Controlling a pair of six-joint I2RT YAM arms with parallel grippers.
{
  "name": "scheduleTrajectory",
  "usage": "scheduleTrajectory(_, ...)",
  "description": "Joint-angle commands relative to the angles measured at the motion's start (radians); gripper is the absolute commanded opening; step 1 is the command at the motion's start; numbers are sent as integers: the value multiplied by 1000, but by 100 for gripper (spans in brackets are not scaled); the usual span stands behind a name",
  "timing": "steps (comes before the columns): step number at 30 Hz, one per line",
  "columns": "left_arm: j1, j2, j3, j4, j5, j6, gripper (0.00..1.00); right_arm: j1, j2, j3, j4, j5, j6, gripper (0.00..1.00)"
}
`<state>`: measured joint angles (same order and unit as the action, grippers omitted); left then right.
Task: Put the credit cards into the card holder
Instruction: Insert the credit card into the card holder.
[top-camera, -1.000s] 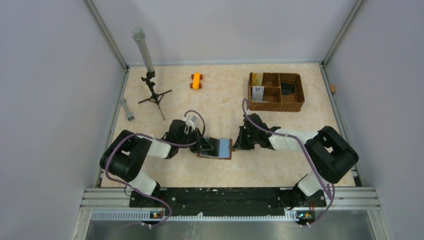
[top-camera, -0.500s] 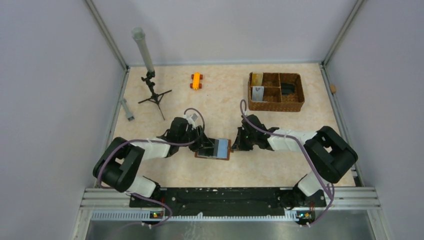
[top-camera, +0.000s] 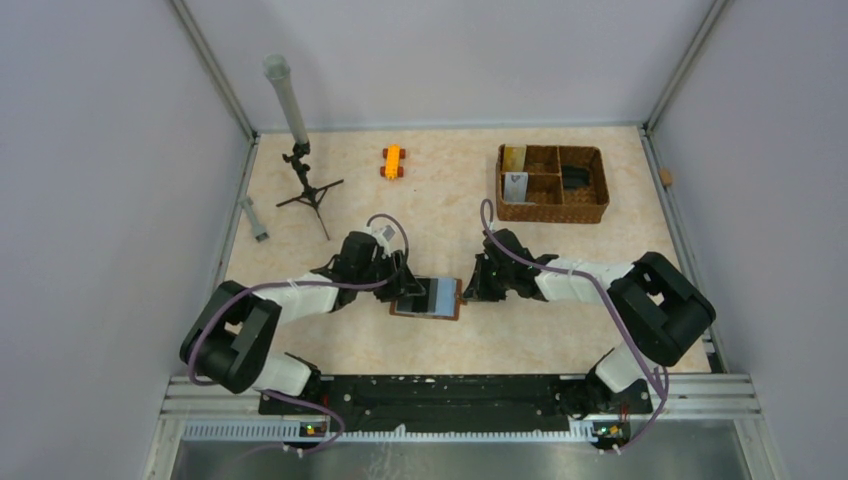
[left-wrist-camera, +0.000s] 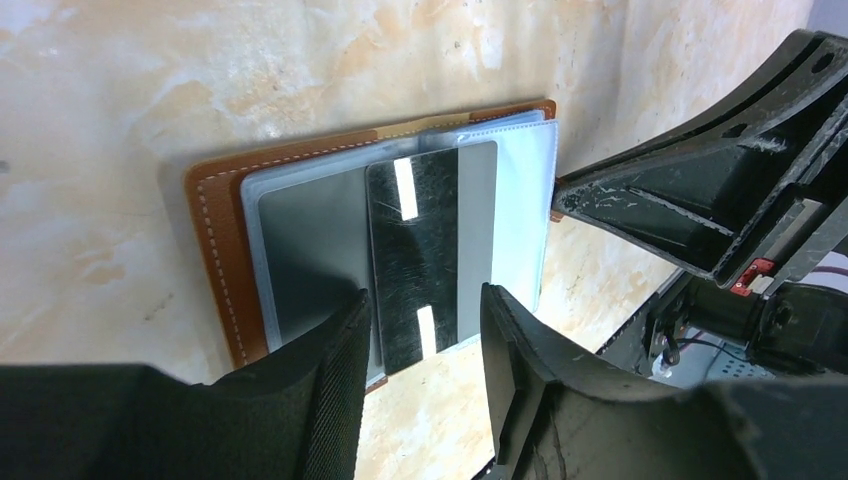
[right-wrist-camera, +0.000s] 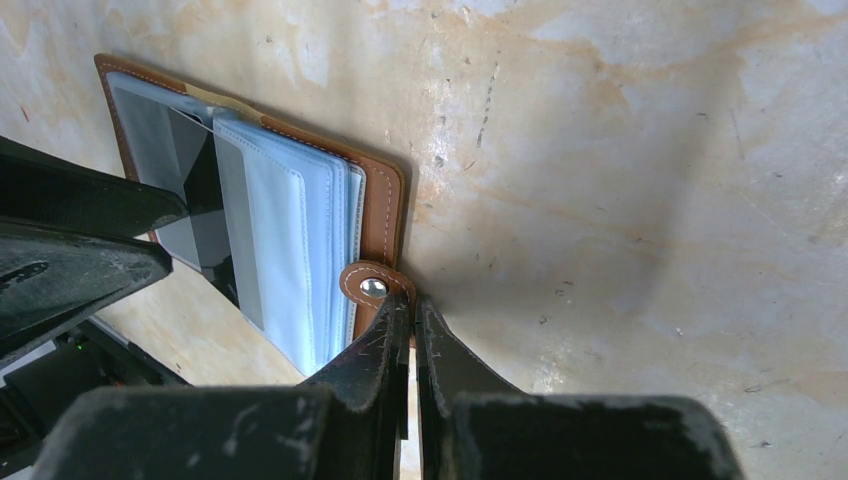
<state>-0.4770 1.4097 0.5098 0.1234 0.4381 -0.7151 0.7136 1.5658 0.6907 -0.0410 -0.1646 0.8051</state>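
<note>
Left of the table's (top-camera: 560, 330) middle, the left gripper (left-wrist-camera: 425, 305) hung with fingers spread, straddling a glossy grey credit card (left-wrist-camera: 430, 230) lying partly in a clear sleeve (left-wrist-camera: 520, 200) of the open card holder (left-wrist-camera: 215, 240). At the holder's right edge, the right gripper (right-wrist-camera: 412, 305) was pressed together, tips against the snap tab (right-wrist-camera: 372, 285). Farther right, more cards (top-camera: 515, 185) sat in a woven basket (top-camera: 553, 214).

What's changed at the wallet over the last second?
The left gripper opened and let go of the silver-grey card, which now lies part-way inside the card holder. The right gripper stays shut on the card holder's edge by the snap tab.
</note>
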Motion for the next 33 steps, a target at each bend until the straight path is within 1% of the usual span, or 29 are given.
scheduleTrajectory(1, -30, 51, 6, 27, 14, -21, 47, 15, 30, 3, -62, 45, -15, 0)
scheduleTrajectory(10, -103, 85, 41, 132, 5, -99, 44, 15, 29, 1, -61, 46, -15, 0)
scheduleTrajectory(20, -177, 108, 114, 112, -52, -103, 44, 18, 21, 1, -65, 53, -12, 0)
scheduleTrajectory(23, -182, 118, 123, 114, -45, -104, 45, 18, 7, 6, -73, 54, -9, 0)
scheduleTrajectory(25, -184, 113, 130, 87, -59, -88, 45, 18, -8, 8, -83, 64, -10, 0)
scheduleTrajectory(30, -183, 41, 177, -75, -154, 0, 55, 18, -41, 27, -153, 134, -22, 0)
scheduleTrajectory(31, -184, 19, 186, -105, -167, 16, 60, 18, -49, 32, -166, 140, -26, 3)
scheduleTrajectory(32, -183, -3, 194, -133, -177, 31, 61, 19, -59, 36, -176, 145, -30, 9)
scheduleTrajectory(33, -183, -29, 200, -171, -190, 46, 66, 18, -74, 41, -185, 147, -35, 16)
